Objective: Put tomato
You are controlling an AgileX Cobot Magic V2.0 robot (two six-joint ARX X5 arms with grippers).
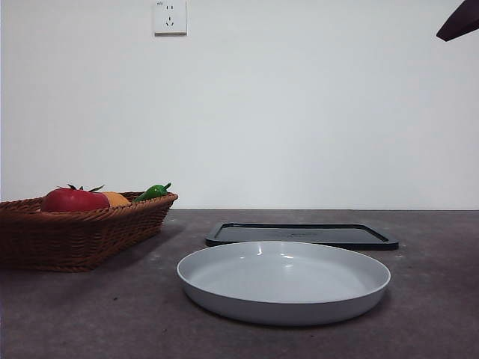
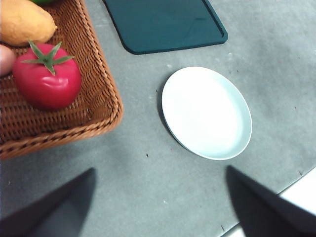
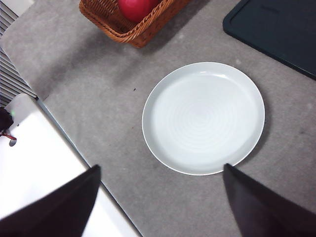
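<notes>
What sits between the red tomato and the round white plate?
Only the woven brown wicker basket's wall, which holds the glossy red tomato, then bare grey tabletop up to the white plate. The left wrist view shows it best.

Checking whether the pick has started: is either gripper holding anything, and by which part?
Nothing is held. The left gripper and right gripper are both open above the table; the glossy red tomato lies untouched in the brown wicker basket.
</notes>
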